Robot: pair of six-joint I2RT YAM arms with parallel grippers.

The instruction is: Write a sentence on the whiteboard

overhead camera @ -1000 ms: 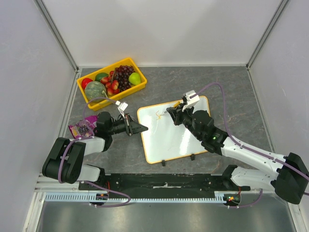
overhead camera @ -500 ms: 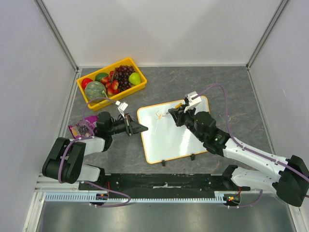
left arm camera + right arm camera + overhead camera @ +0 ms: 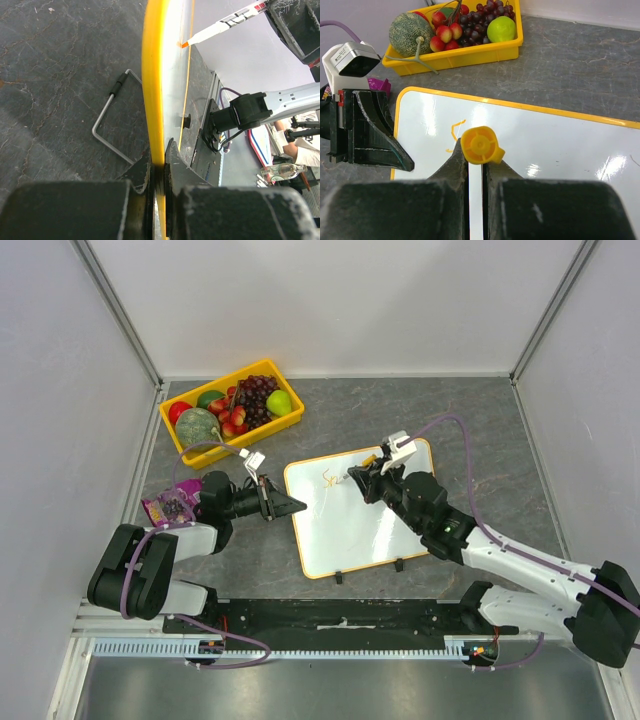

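The whiteboard (image 3: 355,535) stands tilted on the grey table, white with an orange-yellow rim. My left gripper (image 3: 298,506) is shut on its left rim; in the left wrist view the jaws (image 3: 159,150) pinch the yellow rim (image 3: 152,75). My right gripper (image 3: 352,478) is shut on a marker (image 3: 480,145), seen end-on by its yellow cap. The marker's orange tip (image 3: 184,44) touches the board near its upper left corner. Of the sentence, only a few thin orange strokes (image 3: 455,131) show there (image 3: 328,477); no word is readable.
A yellow crate of fruit (image 3: 232,405) stands at the back left. A purple packet (image 3: 168,506) lies by the left arm. A bent wire stand (image 3: 107,125) lies under the board's left side. Two black feet (image 3: 340,577) mark its near edge.
The orange strokes near the board's upper left have grown. My right gripper has shifted slightly with the marker. The left gripper has not moved.
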